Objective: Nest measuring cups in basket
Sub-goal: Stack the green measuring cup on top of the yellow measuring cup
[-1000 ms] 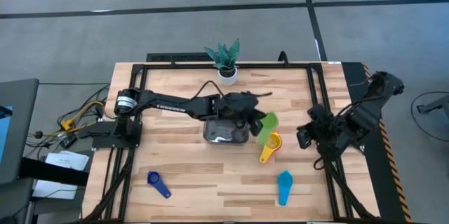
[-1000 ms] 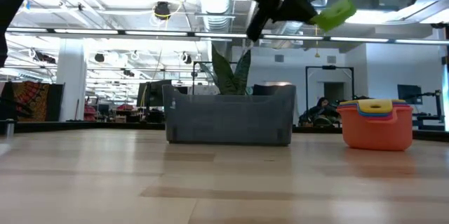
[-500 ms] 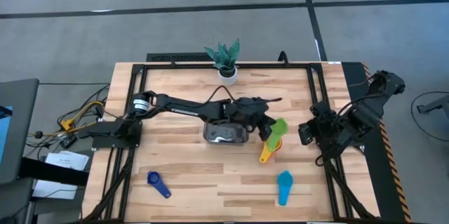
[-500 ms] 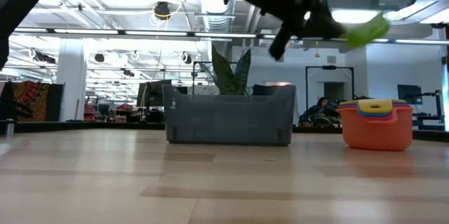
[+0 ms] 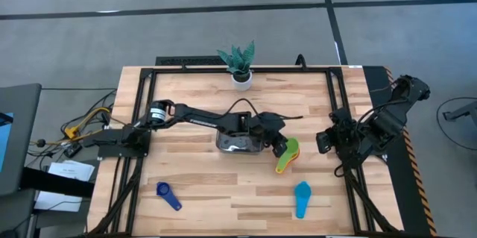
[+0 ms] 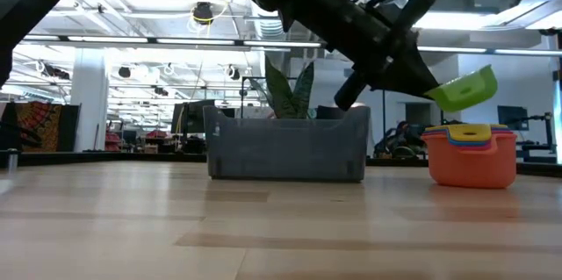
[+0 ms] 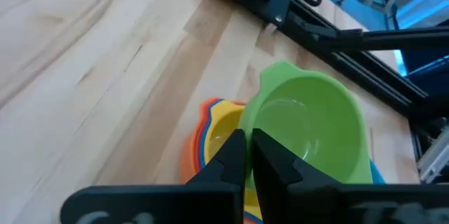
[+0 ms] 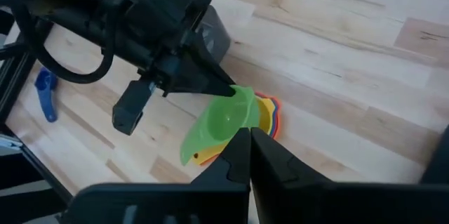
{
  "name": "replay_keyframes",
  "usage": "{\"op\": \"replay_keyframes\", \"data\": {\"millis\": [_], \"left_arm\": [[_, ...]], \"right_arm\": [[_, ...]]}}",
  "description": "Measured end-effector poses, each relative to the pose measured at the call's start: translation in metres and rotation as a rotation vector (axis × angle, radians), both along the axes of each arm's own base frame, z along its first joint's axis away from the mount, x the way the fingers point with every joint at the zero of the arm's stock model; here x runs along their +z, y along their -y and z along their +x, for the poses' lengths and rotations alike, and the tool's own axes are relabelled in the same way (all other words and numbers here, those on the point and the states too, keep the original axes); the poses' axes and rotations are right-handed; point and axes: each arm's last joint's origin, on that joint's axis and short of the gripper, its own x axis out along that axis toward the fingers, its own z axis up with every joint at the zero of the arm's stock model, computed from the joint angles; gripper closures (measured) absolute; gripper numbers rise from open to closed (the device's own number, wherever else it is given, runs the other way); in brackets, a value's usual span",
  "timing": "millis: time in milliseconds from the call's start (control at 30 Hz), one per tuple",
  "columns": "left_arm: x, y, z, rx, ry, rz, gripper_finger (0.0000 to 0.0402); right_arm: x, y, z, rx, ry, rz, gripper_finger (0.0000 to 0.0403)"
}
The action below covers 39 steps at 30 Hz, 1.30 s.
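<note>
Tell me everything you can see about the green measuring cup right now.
The green measuring cup is a bright lime, glossy plastic round bowl with a short flat handle, and it looks empty. The left gripper is shut on its rim, holding it tilted in the air just above the stack of nested cups, orange outermost with yellow, red and blue rims showing. It does not yet rest in the stack. This is to the right of the grey basket; nothing but the gripper fingers touches it.

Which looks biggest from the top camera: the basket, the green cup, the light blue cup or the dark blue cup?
1. basket
2. green cup, though raised nearer the camera in the left gripper
3. light blue cup
4. dark blue cup

Green and light blue look close, so that order is unsure.
</note>
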Motion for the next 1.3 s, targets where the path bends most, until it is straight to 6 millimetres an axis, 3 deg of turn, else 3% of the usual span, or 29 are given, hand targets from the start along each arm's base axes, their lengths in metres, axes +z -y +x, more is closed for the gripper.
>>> {"op": "replay_keyframes", "data": {"millis": [333, 733, 933, 1133, 1300], "left_arm": [[-0.003, 0.002, -0.002, -0.008, -0.039, 0.017, 0.0397], [-0.003, 0.002, -0.002, -0.011, -0.036, 0.028, 0.0323], [-0.001, -0.003, -0.004, -0.083, -0.055, -0.039, 0.0308], [0.007, -0.007, -0.024, -0.133, -0.250, 0.020, 0.0332], [0.015, 0.007, -0.038, -0.259, -0.339, 0.138, 0.0361]], "right_arm": [[0.000, 0.000, 0.000, -0.001, 0.001, 0.001, 0.0384], [0.000, 0.000, 0.000, -0.005, 0.005, 0.006, 0.0381], [-0.001, 0.000, 0.001, -0.006, 0.005, 0.006, 0.0377], [-0.032, -0.003, 0.001, -0.031, -0.090, 0.012, 0.0380], [-0.063, -0.015, 0.005, -0.026, -0.099, 0.111, 0.0390]]}}
